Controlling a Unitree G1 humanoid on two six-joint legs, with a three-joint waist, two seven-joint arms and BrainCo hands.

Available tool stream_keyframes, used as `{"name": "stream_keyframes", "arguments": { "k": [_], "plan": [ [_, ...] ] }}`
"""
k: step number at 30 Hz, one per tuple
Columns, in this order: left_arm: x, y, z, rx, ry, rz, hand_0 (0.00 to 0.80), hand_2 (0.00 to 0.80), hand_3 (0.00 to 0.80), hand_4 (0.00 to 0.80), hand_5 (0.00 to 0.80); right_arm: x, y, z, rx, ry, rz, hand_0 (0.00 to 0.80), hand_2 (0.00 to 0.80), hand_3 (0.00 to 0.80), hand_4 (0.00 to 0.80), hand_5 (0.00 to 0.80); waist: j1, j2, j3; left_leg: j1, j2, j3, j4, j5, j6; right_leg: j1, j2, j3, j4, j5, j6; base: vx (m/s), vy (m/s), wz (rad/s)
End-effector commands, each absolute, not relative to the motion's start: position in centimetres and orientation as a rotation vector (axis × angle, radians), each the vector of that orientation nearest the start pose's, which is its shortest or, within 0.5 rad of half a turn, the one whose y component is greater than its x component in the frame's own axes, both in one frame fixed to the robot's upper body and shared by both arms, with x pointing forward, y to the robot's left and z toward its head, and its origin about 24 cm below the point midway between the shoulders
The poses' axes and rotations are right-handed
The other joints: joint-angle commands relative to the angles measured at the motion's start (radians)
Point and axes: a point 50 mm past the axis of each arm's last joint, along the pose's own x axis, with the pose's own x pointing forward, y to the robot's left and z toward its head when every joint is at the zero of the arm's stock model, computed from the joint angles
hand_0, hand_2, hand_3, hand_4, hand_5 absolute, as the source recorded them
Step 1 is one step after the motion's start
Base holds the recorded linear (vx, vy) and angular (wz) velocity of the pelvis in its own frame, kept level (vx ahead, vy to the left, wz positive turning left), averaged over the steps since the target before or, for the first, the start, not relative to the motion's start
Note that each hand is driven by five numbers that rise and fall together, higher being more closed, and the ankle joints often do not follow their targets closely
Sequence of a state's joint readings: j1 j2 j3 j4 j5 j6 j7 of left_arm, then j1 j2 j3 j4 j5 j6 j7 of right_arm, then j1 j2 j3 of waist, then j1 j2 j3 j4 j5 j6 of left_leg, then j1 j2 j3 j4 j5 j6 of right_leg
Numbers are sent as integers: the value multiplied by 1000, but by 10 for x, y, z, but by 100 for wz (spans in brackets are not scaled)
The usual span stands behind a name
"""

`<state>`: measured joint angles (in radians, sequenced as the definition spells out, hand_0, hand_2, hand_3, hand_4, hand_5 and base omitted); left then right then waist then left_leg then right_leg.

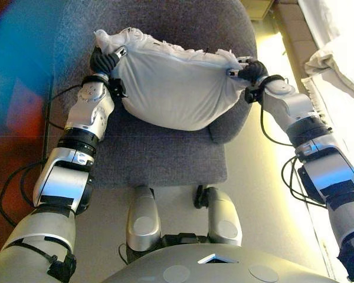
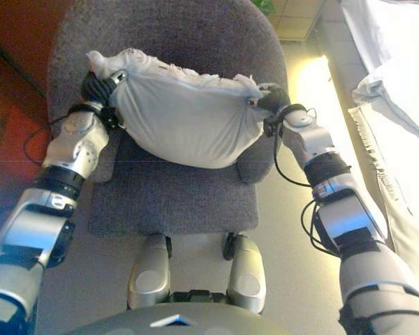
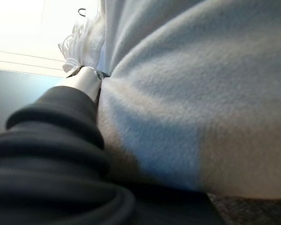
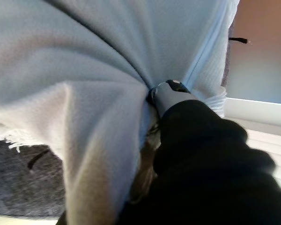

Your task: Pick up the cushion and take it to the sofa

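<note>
Head views: my left hand point(image 1: 103, 61) and right hand point(image 1: 251, 71) each clutch one bunched end of the cushion point(image 1: 174, 88), which sags between them over the grey chair point(image 1: 165, 159). Wrist views: cloth gathers at each hand's fingers. I should set it down on the chair and let go.

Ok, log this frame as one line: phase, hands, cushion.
phase: place | left hand: pinching cushion corner | right hand: pinching opposite corner | cushion: hanging between hands over grey armchair

Silver-grey arms, dark ribbed wrist covers, black cables.
</note>
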<state>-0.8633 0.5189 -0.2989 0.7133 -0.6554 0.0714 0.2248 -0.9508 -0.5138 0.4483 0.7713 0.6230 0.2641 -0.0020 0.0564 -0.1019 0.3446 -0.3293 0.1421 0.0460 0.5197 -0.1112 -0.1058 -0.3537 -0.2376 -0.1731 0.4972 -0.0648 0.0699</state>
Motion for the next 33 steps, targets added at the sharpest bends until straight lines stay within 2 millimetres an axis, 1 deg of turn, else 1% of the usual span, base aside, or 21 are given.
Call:
{"name": "stream_keyframes", "arguments": {
  "k": [1,4,8,11,13,16,19,21,23,27,28,29,30,32,33],
  "plan": [
    [406,193,219,-37,-190,113,800,800,800,800,800,413,-173,199,-124,25,132,800,800,800,800,800,-5,7,-38,-13,-4,-7,174,-187,26,53,-89,63,107,-88,81,1,31,-3],
    [410,196,224,-29,-173,127,800,800,800,800,800,417,-179,203,-138,41,107,800,800,800,800,800,-7,12,-33,-12,-8,-3,171,-184,25,51,-93,65,107,-85,83,8,39,4],
    [414,195,224,-49,-152,153,800,800,800,800,800,420,-184,208,-203,62,57,800,800,800,800,800,-14,22,-30,-15,-13,3,161,-173,23,44,-94,70,98,-78,83,-11,64,-4],
    [417,191,230,-110,-153,165,800,800,800,800,800,423,-188,215,-244,64,14,800,800,800,800,800,-17,30,-30,-15,-14,8,152,-165,21,39,-95,72,90,-73,84,-4,54,7],
    [418,193,227,-158,-116,194,800,800,800,800,800,424,-194,218,-276,77,-43,800,800,800,800,800,-20,38,-32,-19,-15,9,149,-162,18,34,-94,75,89,-72,83,0,64,0],
    [421,195,212,-74,-13,228,800,800,800,800,800,426,-196,216,-366,134,-112,800,800,800,800,800,-22,47,-29,-35,-17,11,151,-156,15,16,-96,81,89,-67,82,-54,62,-1],
    [423,202,207,-20,34,266,800,800,800,800,800,426,-207,218,-535,200,-165,800,800,800,800,800,-25,52,-26,-40,-20,14,145,-147,18,5,-99,87,86,-60,81,-40,52,-2],
    [423,202,206,15,45,277,800,800,800,800,800,426,-210,225,-645,208,-181,800,800,800,800,800,-25,55,-25,-41,-22,15,138,-139,17,3,-101,88,80,-56,80,-2,51,0],
    [424,202,209,19,41,281,800,800,800,800,800,426,-210,231,-646,200,-185,800,800,800,800,800,-24,58,-25,-47,-25,13,137,-135,14,-5,-101,91,80,-52,81,-4,36,-1],
    [424,204,212,15,38,296,800,800,800,800,800,427,-209,237,-650,190,-191,800,800,800,800,800,-25,64,-25,-54,-29,12,129,-127,10,-15,-102,93,80,-48,82,-11,35,-1],
    [424,204,212,10,37,298,634,634,634,634,634,427,-209,238,-648,188,-194,800,800,800,800,800,-25,64,-26,-51,-29,13,125,-125,10,-13,-102,92,78,-48,83,13,38,0],
    [424,206,213,3,38,301,122,122,122,122,122,426,-211,239,-637,186,-209,552,552,552,552,552,-25,65,-28,-48,-30,15,121,-123,9,-12,-103,92,75,-48,83,22,38,0],
    [423,207,213,-10,43,313,0,0,0,0,0,426,-212,240,-627,182,-224,0,0,0,0,0,-26,66,-30,-47,-30,17,118,-121,8,-10,-103,91,73,-48,83,28,40,0],
    [423,211,214,-51,31,315,0,0,0,0,0,426,-215,241,-609,171,-250,0,0,0,0,0,-28,66,-33,-42,-30,19,111,-118,8,-6,-103,89,67,-47,84,28,27,0],
    [423,213,217,-45,19,315,0,0,0,0,0,425,-217,241,-601,167,-262,0,0,0,0,0,-28,67,-35,-36,-28,21,102,-115,8,-1,-103,85,60,-45,83,36,18,1]
  ]
}}
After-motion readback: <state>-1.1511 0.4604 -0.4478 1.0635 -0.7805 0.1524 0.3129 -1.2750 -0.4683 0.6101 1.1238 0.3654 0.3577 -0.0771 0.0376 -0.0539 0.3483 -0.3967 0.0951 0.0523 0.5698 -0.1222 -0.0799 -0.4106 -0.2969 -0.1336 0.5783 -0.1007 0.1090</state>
